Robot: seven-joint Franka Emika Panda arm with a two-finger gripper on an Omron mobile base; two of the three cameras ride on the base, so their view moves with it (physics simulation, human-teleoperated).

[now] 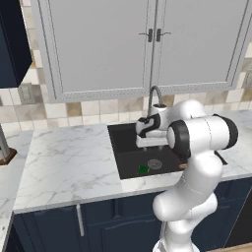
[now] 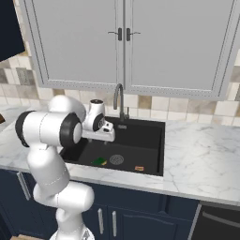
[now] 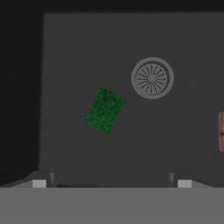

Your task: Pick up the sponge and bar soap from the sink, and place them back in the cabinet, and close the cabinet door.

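While the gripper (image 3: 111, 183) is hanging over the sink (image 2: 154, 140) with jaws spread wide and empty, the sponge (image 3: 105, 110) is lying green face up, skewed, beside the drain (image 3: 152, 78). Risk: fingers straddling a diagonal and pushing it aside; bar soap (image 3: 221, 131) is sitting well apart.

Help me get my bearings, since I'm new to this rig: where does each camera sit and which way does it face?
Left base view: behind the arm's left, facing forward and down at the sink; the arm rises lower right.
Right base view: behind the arm's right, facing the same sink; the arm rises lower left.
Hand view: on the hand, looking down into the basin; the open claw tips show at the bottom.
All three share the sponge, soap and drain.
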